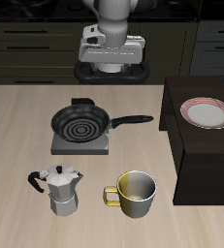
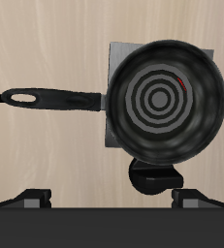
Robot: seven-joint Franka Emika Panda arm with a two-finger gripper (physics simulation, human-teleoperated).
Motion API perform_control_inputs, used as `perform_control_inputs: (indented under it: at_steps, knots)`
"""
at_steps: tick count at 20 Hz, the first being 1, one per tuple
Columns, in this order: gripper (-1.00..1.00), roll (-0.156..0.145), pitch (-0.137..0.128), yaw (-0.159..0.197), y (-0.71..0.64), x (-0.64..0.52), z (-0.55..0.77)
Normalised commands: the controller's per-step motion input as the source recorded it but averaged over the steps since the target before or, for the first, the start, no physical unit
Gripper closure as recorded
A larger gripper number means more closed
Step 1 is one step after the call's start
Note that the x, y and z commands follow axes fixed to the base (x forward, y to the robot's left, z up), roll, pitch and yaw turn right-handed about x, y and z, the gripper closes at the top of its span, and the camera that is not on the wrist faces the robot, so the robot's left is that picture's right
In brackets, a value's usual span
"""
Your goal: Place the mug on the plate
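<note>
The olive-yellow mug point(image 1: 135, 194) stands upright near the table's front edge, its loop handle pointing toward the moka pot. The white plate point(image 1: 207, 113) with a reddish-pink rim lies on top of a dark raised block point(image 1: 196, 160) at the table's side. My gripper point(image 1: 111, 66) hangs high at the back of the table, far from both, open and empty. In the wrist view my gripper point(image 2: 113, 197) shows its two fingertips point(image 2: 31, 199) wide apart. Neither mug nor plate shows in the wrist view.
A black frying pan point(image 1: 81, 123) with a spiral pattern sits on a grey burner pad point(image 1: 80, 145) in mid-table, handle pointing toward the block; it fills the wrist view point(image 2: 167, 97). A silver moka pot point(image 1: 60, 189) stands beside the mug.
</note>
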Motion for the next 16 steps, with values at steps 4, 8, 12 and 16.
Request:
perform_control_inputs:
  at_steps: [4, 8, 12, 16]
  knots:
    - [-1.0, 0.042, 0.003, -0.023, -0.02, 0.18, 0.05]
    - [-1.0, 0.013, 0.007, -0.043, -0.05, 0.21, 0.07]
    - [-1.0, 0.019, -0.008, -0.035, 0.02, 0.21, 0.12]
    - [-1.0, 0.02, -0.022, -0.038, 0.02, 0.36, 0.13]
